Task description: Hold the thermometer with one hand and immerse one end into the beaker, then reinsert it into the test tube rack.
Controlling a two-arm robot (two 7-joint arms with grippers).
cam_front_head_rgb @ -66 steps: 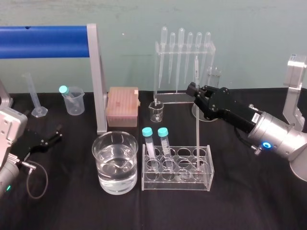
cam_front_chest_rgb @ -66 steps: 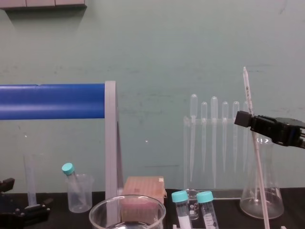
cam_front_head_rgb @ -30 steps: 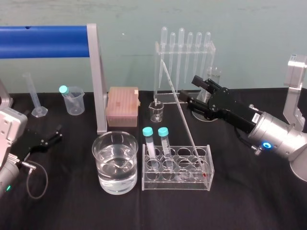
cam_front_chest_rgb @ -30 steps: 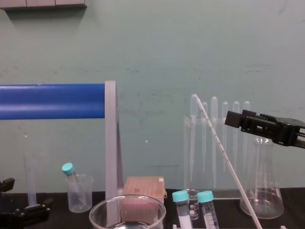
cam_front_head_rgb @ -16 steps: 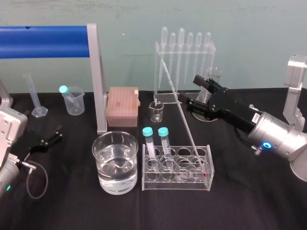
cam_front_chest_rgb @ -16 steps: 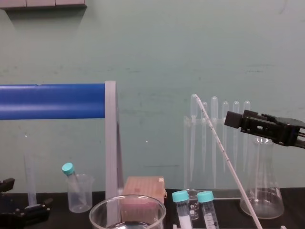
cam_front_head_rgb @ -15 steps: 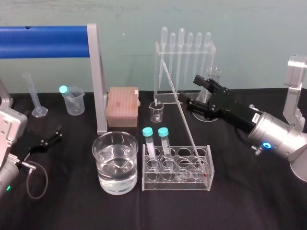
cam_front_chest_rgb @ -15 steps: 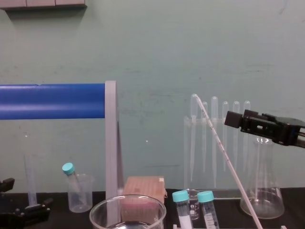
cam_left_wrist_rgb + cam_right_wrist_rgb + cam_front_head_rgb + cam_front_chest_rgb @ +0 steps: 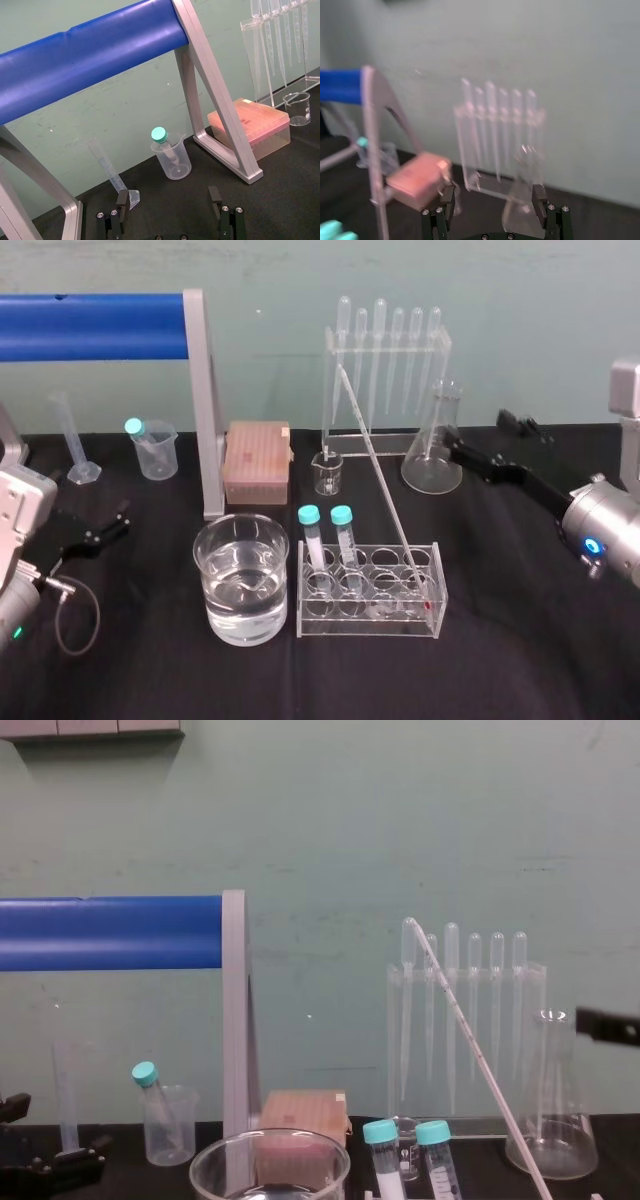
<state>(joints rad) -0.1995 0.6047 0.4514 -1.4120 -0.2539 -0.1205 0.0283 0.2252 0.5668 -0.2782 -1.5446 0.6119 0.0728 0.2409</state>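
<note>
Head view, right side: my right pincer (image 9: 485, 438) gapes empty, so I'd retreat wide of flask (image 9: 432, 455) and racked thermometer (image 9: 378, 475).

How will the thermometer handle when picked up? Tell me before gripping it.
Probably stiff but fragile: the thermometer is a very long, thin glass rod. Likely light for its length, so a gentle pinch should hold it. It seems apt to swing or slide when nudged, since it leans steeply with its lower end in the test tube rack.
</note>
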